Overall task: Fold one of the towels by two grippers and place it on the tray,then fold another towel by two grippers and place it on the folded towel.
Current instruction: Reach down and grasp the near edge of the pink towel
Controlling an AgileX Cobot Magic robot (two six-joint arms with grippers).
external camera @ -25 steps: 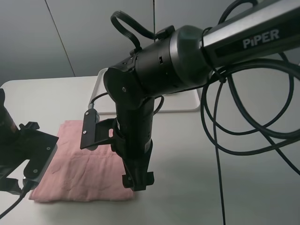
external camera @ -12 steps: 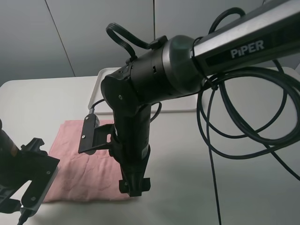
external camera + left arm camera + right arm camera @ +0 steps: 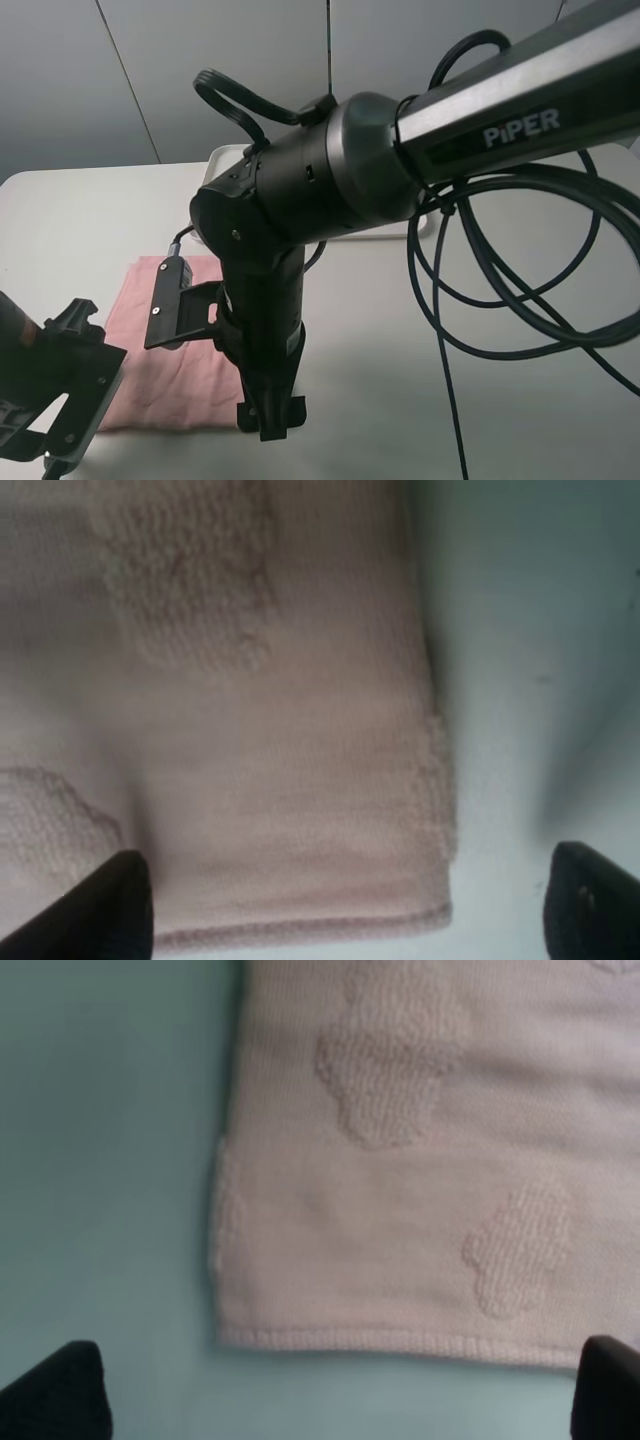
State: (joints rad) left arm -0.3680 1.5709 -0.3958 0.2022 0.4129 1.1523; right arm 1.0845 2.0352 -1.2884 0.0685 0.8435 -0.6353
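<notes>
In the exterior high view, a pale matte table point(image 3: 110, 215) fills the lower two thirds of the frame. Behind it stands a grey panelled wall point(image 3: 60, 80) crossed by thin dark seams. The pink towel point(image 3: 175, 355) lies flat on the table at lower left. The white tray point(image 3: 222, 158) sits further back at upper centre, and only parts of its rim show around the right arm point(image 3: 330, 180). That arm reaches in from the upper right, with black cables point(image 3: 500, 310) looping beneath it. The right gripper point(image 3: 270, 418) points down at the towel's near right corner. The left arm point(image 3: 55, 375) sits at the lower left edge, over the towel's near left corner.

In the left wrist view, the left gripper point(image 3: 355, 905) is spread wide and holds nothing. A hemmed towel corner lies between its fingers, with bare table beside it.

In the right wrist view, the right gripper point(image 3: 330, 1392) is likewise spread wide and empty. The opposite towel corner, with raised cloud-like patches, lies between its fingers on pale table.
</notes>
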